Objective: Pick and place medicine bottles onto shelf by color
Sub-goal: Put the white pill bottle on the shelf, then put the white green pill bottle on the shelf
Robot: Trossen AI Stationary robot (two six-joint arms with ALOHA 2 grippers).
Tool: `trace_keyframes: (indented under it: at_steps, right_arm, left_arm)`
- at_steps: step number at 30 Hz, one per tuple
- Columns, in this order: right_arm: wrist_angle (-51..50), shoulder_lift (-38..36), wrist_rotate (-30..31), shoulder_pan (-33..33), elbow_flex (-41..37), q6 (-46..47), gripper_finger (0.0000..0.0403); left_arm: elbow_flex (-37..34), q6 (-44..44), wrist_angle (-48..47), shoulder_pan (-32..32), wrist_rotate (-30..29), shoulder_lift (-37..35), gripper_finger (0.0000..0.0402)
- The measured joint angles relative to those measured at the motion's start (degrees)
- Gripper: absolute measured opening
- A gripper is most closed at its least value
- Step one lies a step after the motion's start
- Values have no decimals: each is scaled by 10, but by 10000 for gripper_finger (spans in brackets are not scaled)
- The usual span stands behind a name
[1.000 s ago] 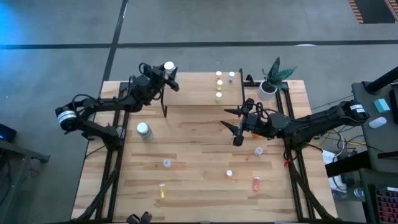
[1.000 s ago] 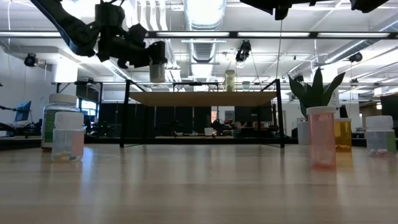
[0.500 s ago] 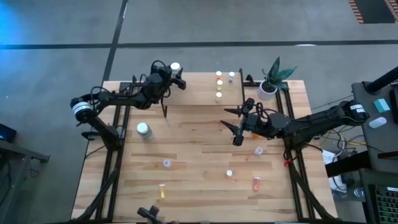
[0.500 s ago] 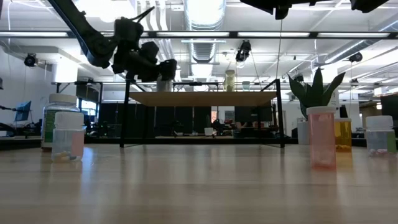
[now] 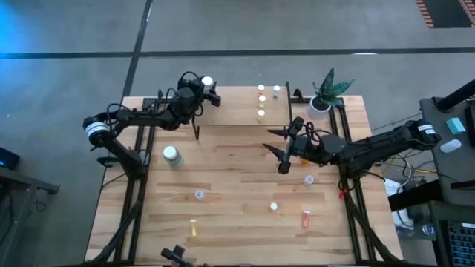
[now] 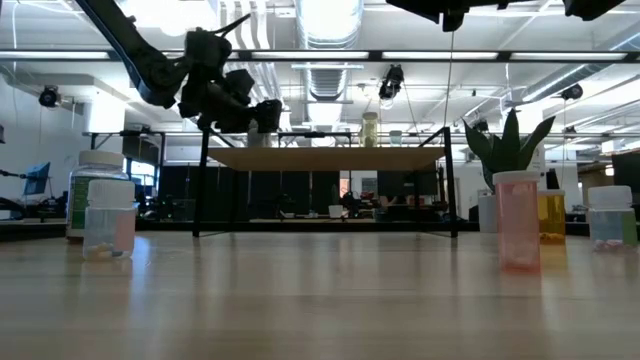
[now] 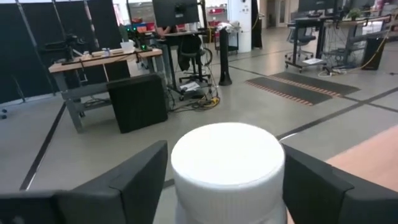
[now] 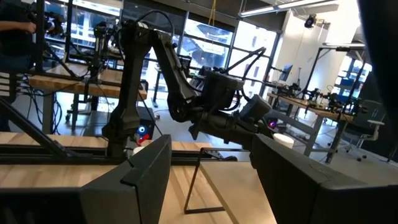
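Wooden table [image 5: 237, 178]: layout matches half a second ago. Shelf [image 5: 237, 106] at the far edge carries four small bottles [image 5: 261, 97] near its right end. Left arm, which a second ago was slightly higher, is still stretched to the shelf's far left corner. Left gripper [image 5: 208, 87] straddles the large white-capped bottle [image 5: 207, 81], which stands on the shelf; in the wrist view the fingers [image 7: 140, 177] sit slightly clear of the cap, jaws apart, wider than before. Right gripper [image 5: 280, 152] unmoved above mid-table, jaws apart, empty. Other bottles: large white one [image 5: 171, 154] left, small ones [image 5: 199, 194] scattered nearer the front.
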Motion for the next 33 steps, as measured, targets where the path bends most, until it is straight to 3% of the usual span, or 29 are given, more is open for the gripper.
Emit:
trace_keyframes:
  at_steps: [7,16,22,29,33]
  right_arm:
    - [0,0,0,0,0,5,215]
    - [0,0,0,0,0,11,215]
    - [0,0,0,0,0,11,215]
    - [-13,0,0,0,0,20,215]
    - [-17,-1,0,0,0,28,215]
  left_arm:
    - [-1,0,-54,-1,0,-39,283]
    - [-6,0,-198,-16,0,-158,283]
    - [-6,0,-246,-38,13,-234,283]
    - [-2,-3,-399,-111,27,-370,283]
    - [-16,-65,-487,-179,29,-436,283]
